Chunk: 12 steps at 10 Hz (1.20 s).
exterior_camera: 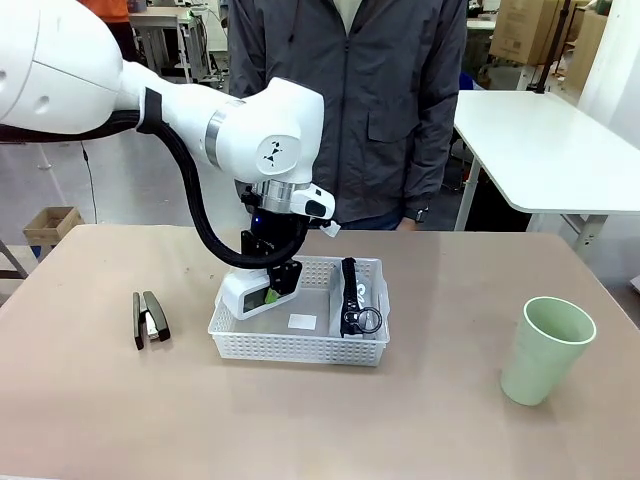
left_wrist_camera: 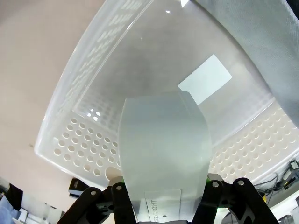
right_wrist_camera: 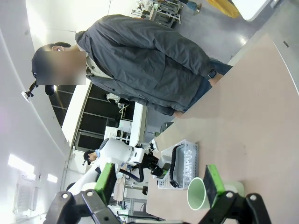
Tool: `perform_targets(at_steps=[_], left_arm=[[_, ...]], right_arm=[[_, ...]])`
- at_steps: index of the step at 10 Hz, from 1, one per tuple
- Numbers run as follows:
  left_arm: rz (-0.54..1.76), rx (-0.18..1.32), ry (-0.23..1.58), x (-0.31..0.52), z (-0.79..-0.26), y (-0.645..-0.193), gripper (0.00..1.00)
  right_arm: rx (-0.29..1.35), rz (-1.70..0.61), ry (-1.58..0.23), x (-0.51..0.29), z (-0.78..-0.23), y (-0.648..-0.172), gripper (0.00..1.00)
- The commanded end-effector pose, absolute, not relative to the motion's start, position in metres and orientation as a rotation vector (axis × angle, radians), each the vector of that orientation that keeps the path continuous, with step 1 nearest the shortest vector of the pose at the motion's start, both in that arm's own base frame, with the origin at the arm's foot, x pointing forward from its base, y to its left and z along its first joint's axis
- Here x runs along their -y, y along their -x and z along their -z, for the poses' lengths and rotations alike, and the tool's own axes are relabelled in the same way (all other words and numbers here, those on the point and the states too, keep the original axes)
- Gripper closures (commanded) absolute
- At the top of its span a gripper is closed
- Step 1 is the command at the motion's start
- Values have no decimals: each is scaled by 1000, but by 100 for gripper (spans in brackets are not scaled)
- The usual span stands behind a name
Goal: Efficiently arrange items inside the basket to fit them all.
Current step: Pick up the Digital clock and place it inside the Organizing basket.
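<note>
My left gripper [exterior_camera: 264, 293] is shut on the small white box [exterior_camera: 243, 295] and holds it tilted at the left end of the white lattice basket [exterior_camera: 300, 347]. In the left wrist view the box [left_wrist_camera: 163, 149] stands between the fingers over the basket floor [left_wrist_camera: 140, 70]. The grey pouch [exterior_camera: 350, 290], with black strap and ring, lies along the basket's right side. The black stapler [exterior_camera: 150, 318] lies on the table left of the basket. The pale green cup [exterior_camera: 545, 350] stands upright at the right. My right gripper [right_wrist_camera: 161, 186] is open, high above the table, with the cup [right_wrist_camera: 198, 193] far below.
A person in a grey jacket [exterior_camera: 350, 100] stands at the far side behind the basket. A white label [left_wrist_camera: 204, 78] lies on the basket floor. Bare tabletop [exterior_camera: 440, 420] spreads between the basket and the cup. A second white table [exterior_camera: 550, 150] stands at the back right.
</note>
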State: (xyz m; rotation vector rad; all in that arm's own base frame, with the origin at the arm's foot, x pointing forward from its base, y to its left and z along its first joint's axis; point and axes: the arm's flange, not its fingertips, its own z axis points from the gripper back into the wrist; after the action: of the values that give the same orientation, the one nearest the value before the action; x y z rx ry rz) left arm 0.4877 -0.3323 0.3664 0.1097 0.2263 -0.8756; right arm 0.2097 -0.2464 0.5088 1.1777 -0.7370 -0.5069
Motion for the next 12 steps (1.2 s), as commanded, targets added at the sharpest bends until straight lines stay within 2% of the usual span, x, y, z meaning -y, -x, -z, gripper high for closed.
perform_targets(at_steps=[1,5,12], left_arm=[[904,-236,-82,330,-368,-488,49],[1100,-318,-63,337,-357,-496,49],[1098,-351,-68,346,-354,-507,49]], right_arm=[[771,487,-1189,247,-509,-212,0],[771,487,-1189,247,-509,-212,0],[771,487,-1189,247,-509,-212,0]])
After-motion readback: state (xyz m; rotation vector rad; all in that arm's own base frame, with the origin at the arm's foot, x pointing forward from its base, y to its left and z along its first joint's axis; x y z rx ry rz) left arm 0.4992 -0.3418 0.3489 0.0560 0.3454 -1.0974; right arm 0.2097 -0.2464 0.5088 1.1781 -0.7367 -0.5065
